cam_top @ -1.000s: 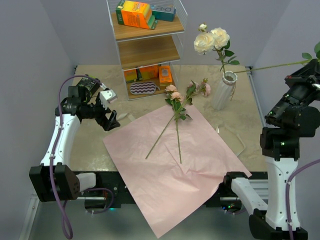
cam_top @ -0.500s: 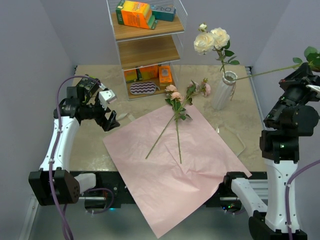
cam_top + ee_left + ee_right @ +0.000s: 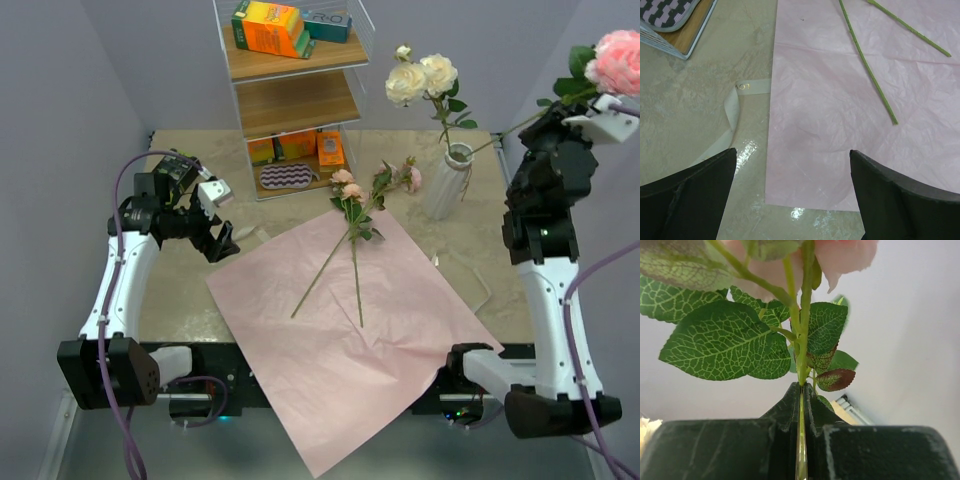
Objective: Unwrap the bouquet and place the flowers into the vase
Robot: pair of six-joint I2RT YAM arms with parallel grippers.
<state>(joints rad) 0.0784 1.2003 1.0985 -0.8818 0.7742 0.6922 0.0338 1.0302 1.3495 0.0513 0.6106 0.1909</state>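
Grey walls (image 3: 60, 80) frame the tabletop (image 3: 480, 250). The right fingers (image 3: 740, 450), clamped on a pink rose (image 3: 618, 58), have swung it from near level to steeply tilted, with its stem end near the vase (image 3: 447, 185) rim, likely ready for insertion. The left fingers (image 3: 690, 195) gape idle above the pink sheet (image 3: 340, 350).

The wide-spread left tool (image 3: 792, 155) is hanging over open tabletop (image 3: 700, 100), with only a flat ribbon (image 3: 732, 112) and the pink sheet (image 3: 830, 125) lying beneath it. Two loose stems (image 3: 869, 70) are lying further ahead, and the shelf unit (image 3: 687, 35) is standing ahead to its left. The right tool (image 3: 801, 387), pinching a rose stem (image 3: 801, 350), is hanging high close to the side wall (image 3: 900, 315), while the vase (image 3: 447, 182) and its cream roses (image 3: 422, 78) are standing below to its left.
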